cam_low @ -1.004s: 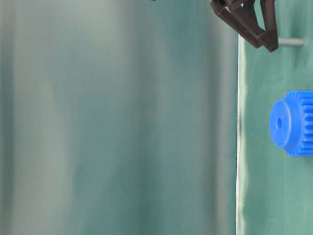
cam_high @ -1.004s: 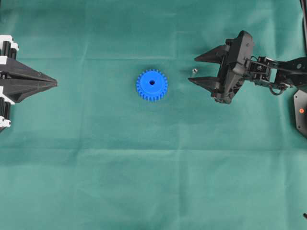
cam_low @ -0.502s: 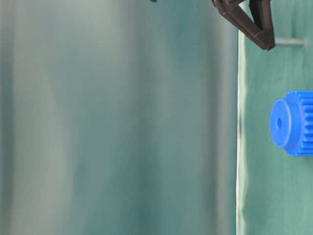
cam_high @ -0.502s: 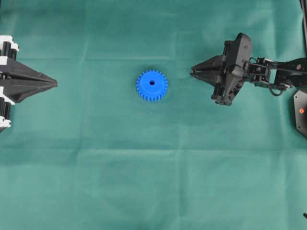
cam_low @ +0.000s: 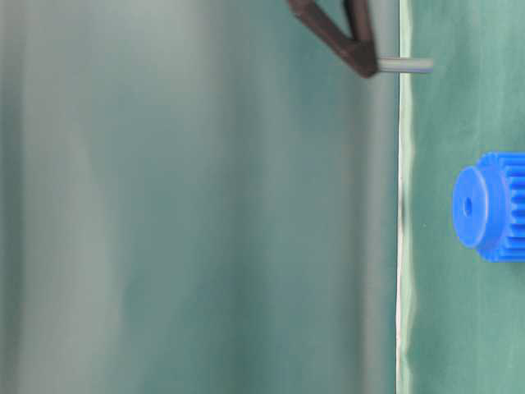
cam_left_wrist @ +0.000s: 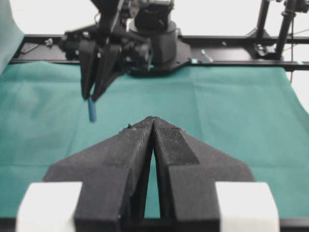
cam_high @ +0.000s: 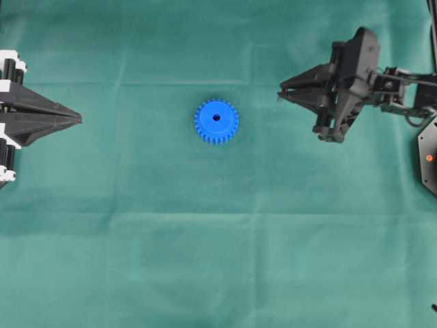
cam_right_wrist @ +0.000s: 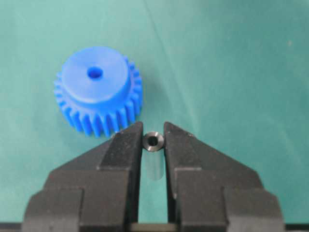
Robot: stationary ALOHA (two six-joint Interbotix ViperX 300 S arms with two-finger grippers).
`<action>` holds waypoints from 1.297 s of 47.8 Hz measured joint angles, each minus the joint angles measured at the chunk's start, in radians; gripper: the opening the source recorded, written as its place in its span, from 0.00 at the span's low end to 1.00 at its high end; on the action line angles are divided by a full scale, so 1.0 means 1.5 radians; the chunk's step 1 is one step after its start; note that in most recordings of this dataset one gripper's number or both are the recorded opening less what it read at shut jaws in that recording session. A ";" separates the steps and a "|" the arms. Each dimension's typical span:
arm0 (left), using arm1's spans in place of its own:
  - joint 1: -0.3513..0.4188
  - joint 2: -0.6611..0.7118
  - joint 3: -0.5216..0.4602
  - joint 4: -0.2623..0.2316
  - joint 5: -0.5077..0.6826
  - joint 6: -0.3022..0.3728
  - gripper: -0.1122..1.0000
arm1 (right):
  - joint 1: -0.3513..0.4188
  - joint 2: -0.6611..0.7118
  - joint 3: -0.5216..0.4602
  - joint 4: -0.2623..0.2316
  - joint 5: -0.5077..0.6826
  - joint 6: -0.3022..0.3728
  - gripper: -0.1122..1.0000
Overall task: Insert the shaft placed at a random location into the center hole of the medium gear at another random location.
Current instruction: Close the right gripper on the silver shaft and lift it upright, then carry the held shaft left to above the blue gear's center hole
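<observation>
The blue medium gear [cam_high: 216, 121] lies flat on the green cloth, its center hole [cam_high: 216, 117] facing up and empty. To its right, my right gripper [cam_high: 280, 93] is shut on the shaft [cam_right_wrist: 153, 141], a thin grey pin held upright between the fingertips. In the table-level view the shaft [cam_low: 404, 64] hangs off the cloth, apart from the gear [cam_low: 488, 205]. The right wrist view shows the gear [cam_right_wrist: 99, 89] just beyond the right gripper [cam_right_wrist: 153, 133]. My left gripper [cam_high: 77, 119] rests shut and empty at the far left, also in its own wrist view [cam_left_wrist: 153, 121].
Green cloth [cam_high: 218, 260] covers the whole table, with soft creases. A black arm base plate [cam_high: 429, 160] sits at the right edge. The right arm's base and a black frame rail [cam_left_wrist: 231, 41] stand at the far end in the left wrist view.
The right gripper's jaws closed on the shaft, which stood on the cloth between them. It then lifted the shaft off the cloth and drew back slightly. Gear and left gripper stayed still.
</observation>
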 measured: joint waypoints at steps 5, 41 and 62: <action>-0.001 -0.001 0.000 0.000 0.000 0.000 0.10 | 0.000 -0.019 0.000 0.001 0.014 0.000 0.22; 0.000 0.000 0.000 0.000 0.001 -0.001 0.10 | 0.046 0.104 -0.123 0.001 0.017 -0.001 0.22; -0.001 0.000 0.000 0.000 0.000 -0.003 0.10 | 0.069 0.209 -0.250 0.001 0.035 -0.001 0.22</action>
